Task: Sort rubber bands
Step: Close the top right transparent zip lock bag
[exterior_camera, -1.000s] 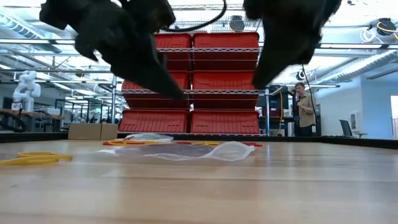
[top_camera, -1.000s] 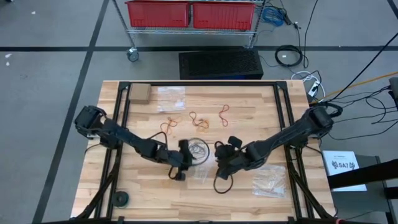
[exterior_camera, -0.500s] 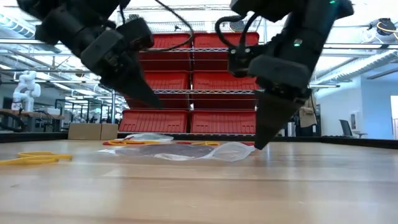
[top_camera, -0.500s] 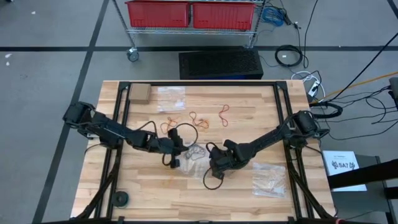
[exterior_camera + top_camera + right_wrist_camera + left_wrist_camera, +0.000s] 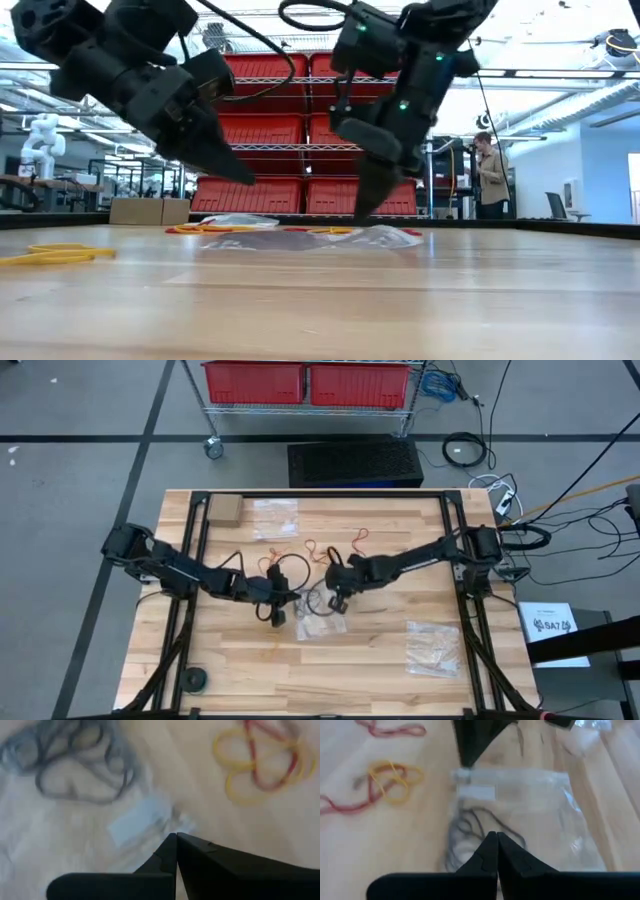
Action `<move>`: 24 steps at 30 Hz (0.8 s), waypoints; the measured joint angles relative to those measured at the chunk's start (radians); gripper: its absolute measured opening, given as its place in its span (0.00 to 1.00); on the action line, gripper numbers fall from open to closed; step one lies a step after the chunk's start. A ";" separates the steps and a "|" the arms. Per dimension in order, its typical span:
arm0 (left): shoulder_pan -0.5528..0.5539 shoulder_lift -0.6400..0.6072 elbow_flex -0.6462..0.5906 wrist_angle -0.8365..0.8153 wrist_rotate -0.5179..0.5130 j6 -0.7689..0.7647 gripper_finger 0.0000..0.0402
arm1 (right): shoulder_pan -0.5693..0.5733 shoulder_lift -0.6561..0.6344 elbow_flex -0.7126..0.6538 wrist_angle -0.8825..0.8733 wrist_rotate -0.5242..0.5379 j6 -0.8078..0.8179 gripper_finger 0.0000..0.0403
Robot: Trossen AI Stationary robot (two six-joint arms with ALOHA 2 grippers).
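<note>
Both grippers are over the middle of the pale wooden table (image 5: 230, 670), meeting at the clear plastic zip bag (image 5: 520, 815) that holds a tangle of dark rubber bands (image 5: 465, 832). Your left gripper (image 5: 277, 612) is clenched, fingers pressed tip to tip, and hangs just above the bag's left edge; nothing shows between the tips, though the wrist view is blurred, so a pinch of film cannot be ruled out. Your right gripper (image 5: 336, 600) is likewise clenched and points down at the bag's right end, by the zip strip; the left wrist view shows its tip touching or just short of that strip. The bag's mouth is at its right end, so the right arm is nearer the opening and the left nearer the bag's body. The loose red and yellow rubber bands (image 5: 318, 552) lie on the wood just beyond the bag, toward the far side, nearer the right gripper; another orange-red loop (image 5: 269, 563) lies far-left of the bag, near the left arm. A second clear bag of tan bands (image 5: 434, 648) sits well apart at near right. Judgement: sorting is partly done; the coloured loops are not yet bagged.
</note>
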 joint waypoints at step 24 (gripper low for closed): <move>0.105 0.188 0.003 0.035 0.231 -0.148 0.00 | 0.278 0.035 0.024 -0.071 -0.181 0.166 0.00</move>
